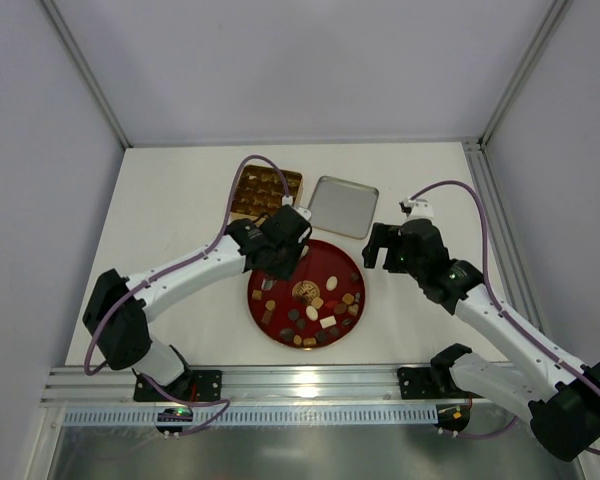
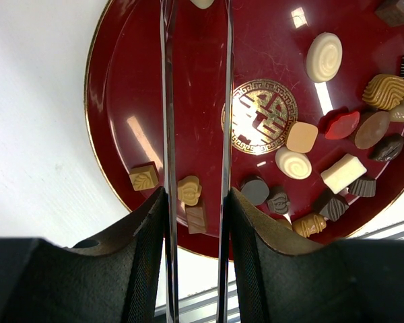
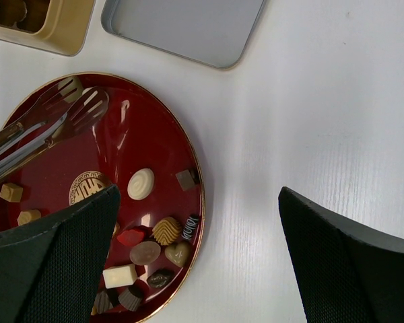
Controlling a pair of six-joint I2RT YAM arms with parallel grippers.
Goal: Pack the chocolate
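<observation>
Several chocolates in dark brown, caramel and cream lie on the round dark-red plate. My left gripper is over the plate's far left part, shut on metal tongs. The tong tips reach the plate's far edge, and a cream piece sits at them. In the left wrist view most chocolates lie right of the tongs, and two lie between the blades. My right gripper is open and empty, over the bare table right of the plate.
A square gold tin holding several chocolates stands behind the plate. Its lid lies upside down, silver side up, to the tin's right. White walls enclose the table on three sides. A metal rail runs along the near edge.
</observation>
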